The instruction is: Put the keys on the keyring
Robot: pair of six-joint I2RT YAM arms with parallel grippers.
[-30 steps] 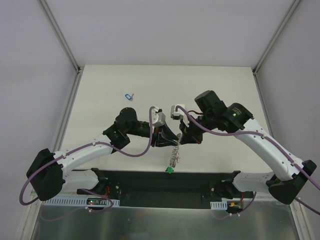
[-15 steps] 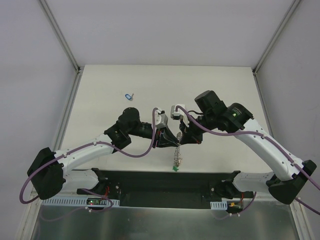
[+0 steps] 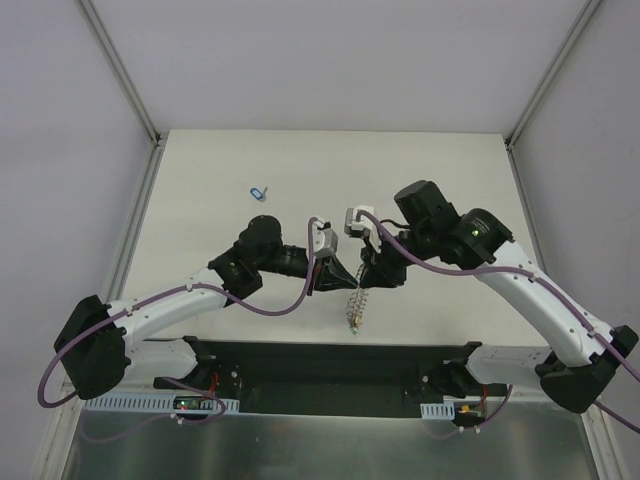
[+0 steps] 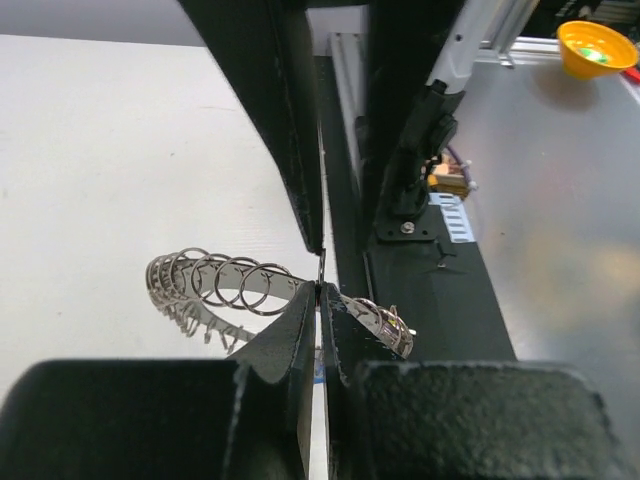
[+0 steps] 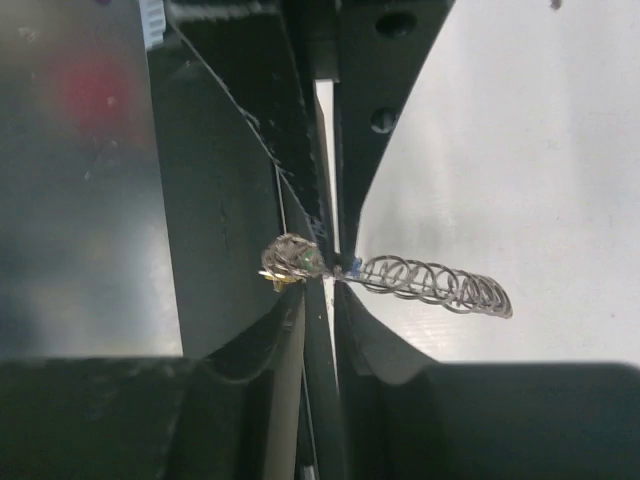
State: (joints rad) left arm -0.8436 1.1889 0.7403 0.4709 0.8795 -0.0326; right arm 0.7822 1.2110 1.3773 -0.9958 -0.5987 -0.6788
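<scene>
Keyring [image 3: 355, 308] handover in mid-air, above the white tabletop [image 3: 250, 160] and near the arms' bases. Hangs as a string of silvery wire loops from the meeting point of left tool [image 3: 345, 278] and right tool [image 3: 366, 277], nose to nose. Left tool: pressed together on the ring's edge, with loops fanned out to one side of the pinch in the wrist view and a short stretch of ring out the other. Right tool: set either side of the same ring with only a sliver of light in its gap; cannot tell whether pinching or loose. Looks like a handover, with left tool just closed on the ring. Carries a small clump [image 5: 290, 260] at one end, with a glint of yellow and green, possibly keys already on; too blurred to say. Leaves a blue-tagged key [image 3: 258, 191] lying flat, well apart toward the far left of the tabletop, untouched. Calls next for one firm grip on the ring, freeing the other tool to fetch that key; risks a slipped, swinging ring otherwise.
</scene>
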